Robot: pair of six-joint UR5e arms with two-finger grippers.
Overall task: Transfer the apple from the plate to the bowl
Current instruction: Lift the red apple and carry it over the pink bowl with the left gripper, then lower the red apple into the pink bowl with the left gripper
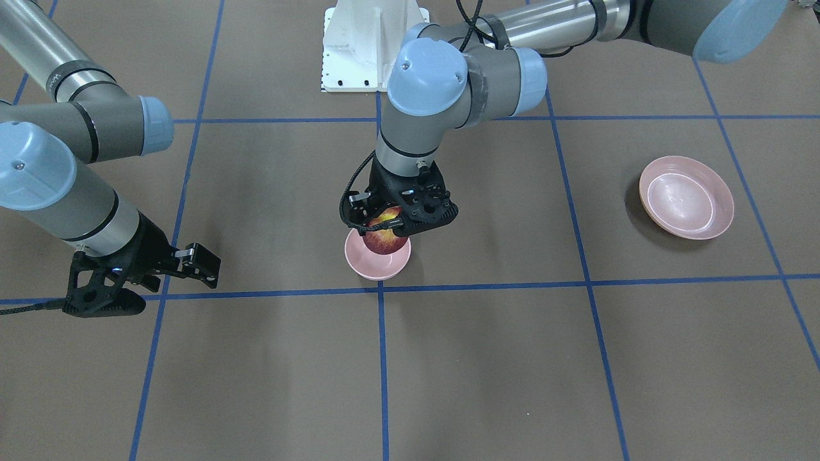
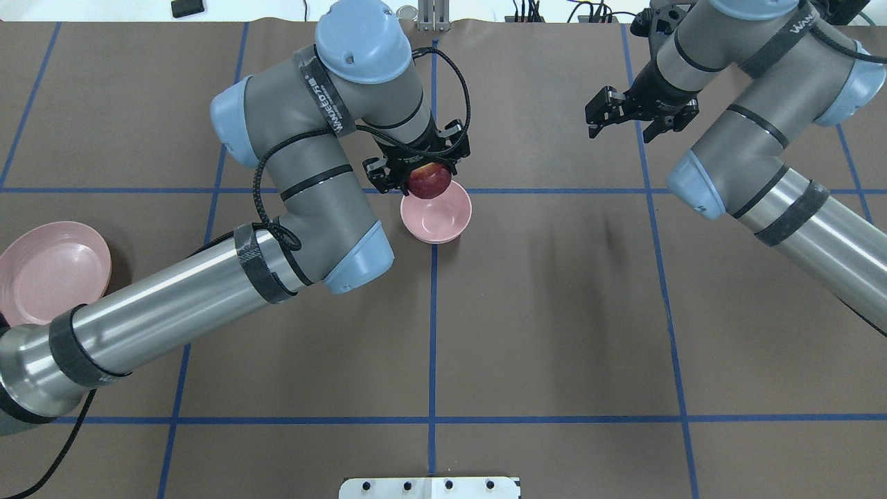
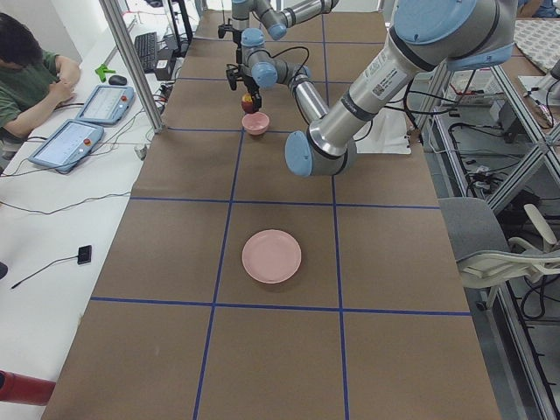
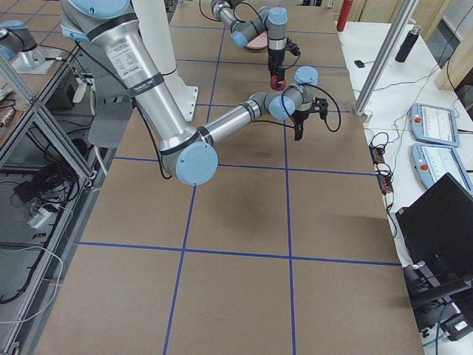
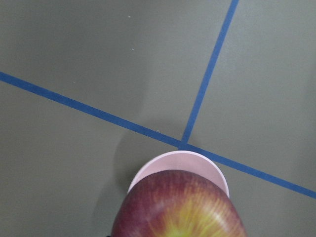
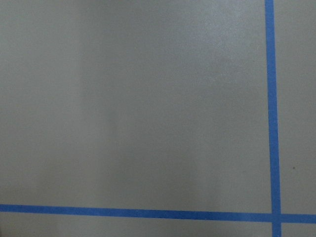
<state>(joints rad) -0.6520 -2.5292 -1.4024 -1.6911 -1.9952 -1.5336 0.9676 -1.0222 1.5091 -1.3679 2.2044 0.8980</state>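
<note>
My left gripper [image 1: 389, 230] is shut on the dark red apple [image 1: 385, 238] and holds it just above the far rim of the small deep pink bowl [image 1: 378, 264]. In the overhead view the apple [image 2: 428, 181] hangs over the bowl's [image 2: 438, 216] back-left edge, with the left gripper [image 2: 421, 173] around it. The left wrist view shows the apple [image 5: 180, 207] close up above the bowl's rim [image 5: 170, 159]. The wide pink plate [image 1: 685, 196] lies empty far off at my left; it also shows in the overhead view [image 2: 50, 272]. My right gripper [image 2: 627, 119] is open and empty, off to my right.
Brown table cover with blue tape grid lines [image 2: 433, 333]. A white base plate [image 1: 371, 48] stands at the robot's side of the table. My left arm's elbow [image 2: 346, 242] hangs over the table beside the bowl. An operator [image 3: 26, 79] sits at a side table.
</note>
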